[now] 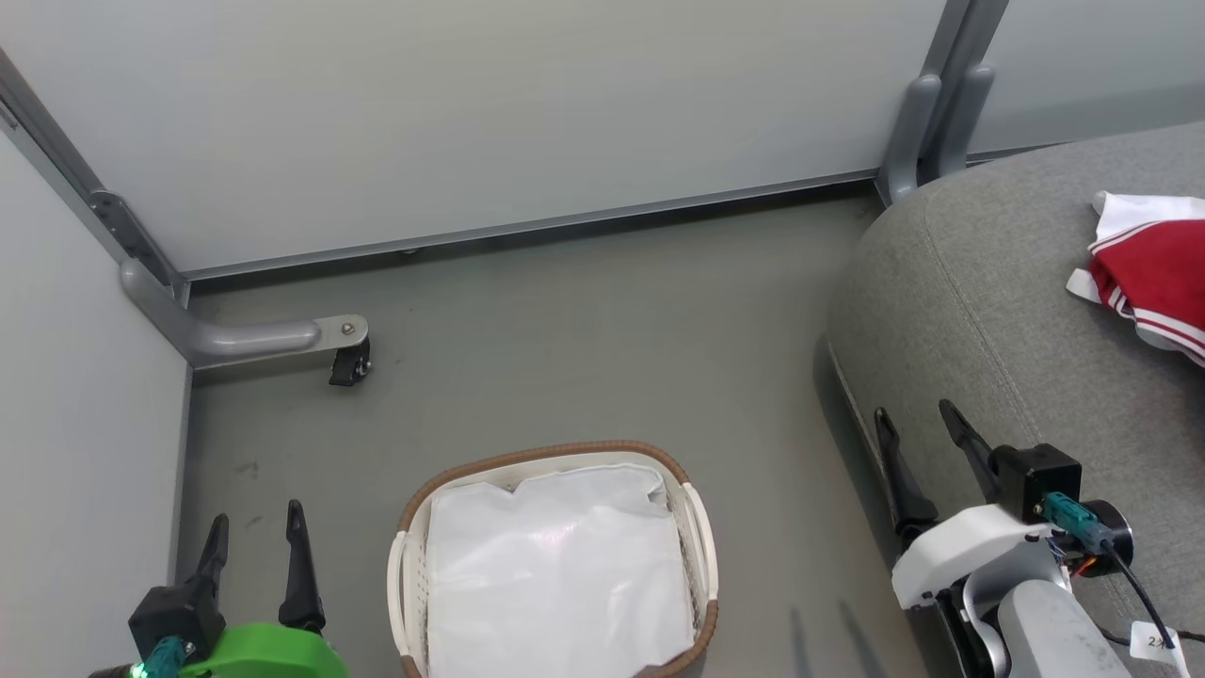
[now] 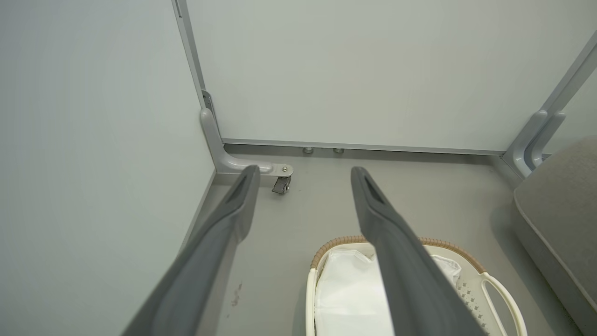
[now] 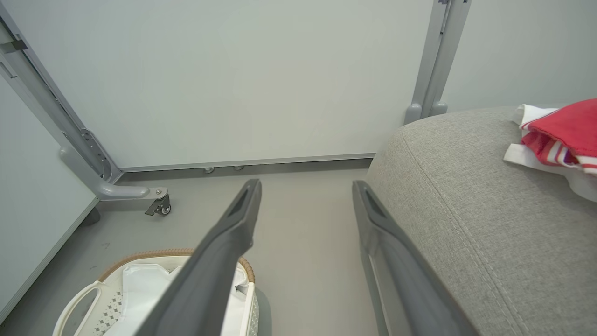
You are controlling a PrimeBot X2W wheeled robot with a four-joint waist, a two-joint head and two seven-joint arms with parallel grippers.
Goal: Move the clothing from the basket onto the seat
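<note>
Head view: showing the clothing [image 1: 1153,273] bunched on the seat [image 1: 988,311], long axis unclear at the frame edge; basket [image 1: 555,452] lying lengthwise left to right. Left wrist view: showing left tool [image 2: 305,170] gaping wide. Right wrist view: showing right tool [image 3: 306,183] gaping wide, empty, beside the seat.

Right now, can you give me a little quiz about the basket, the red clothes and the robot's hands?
1. True or false: the red clothing lies on the seat.
2. What lies in the basket? A) red clothing B) a white liner C) a ball
3. Fill in: the left hand and the right hand are both ____.
Key: 1 true; 2 B; 3 open.
</note>
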